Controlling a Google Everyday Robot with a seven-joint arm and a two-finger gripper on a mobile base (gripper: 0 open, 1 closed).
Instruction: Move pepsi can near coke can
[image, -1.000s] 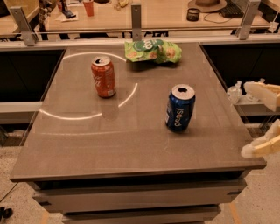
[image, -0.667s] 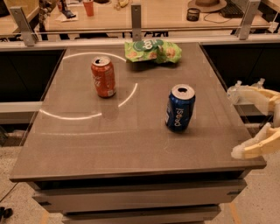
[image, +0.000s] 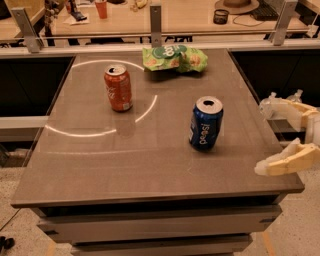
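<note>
The pepsi can (image: 205, 123), dark blue with white lettering and a silver top, stands upright on the right half of the brown table (image: 100, 160). The coke can (image: 118, 87), red-orange with a silver top, stands upright at the table's back left, well apart from the blue can. My gripper (image: 263, 136) comes in from the right edge, just off the table's right side, to the right of the pepsi can. Its two cream fingers (image: 282, 161) are spread wide and hold nothing.
A green snack bag (image: 174, 57) lies at the table's back edge. A bright ring of reflected light crosses the left part of the tabletop. A wooden counter with metal posts and small items runs behind. Floor shows at the front right.
My gripper has moved left, toward the table's right edge and the pepsi can. Both cans and the bag have stayed put.
</note>
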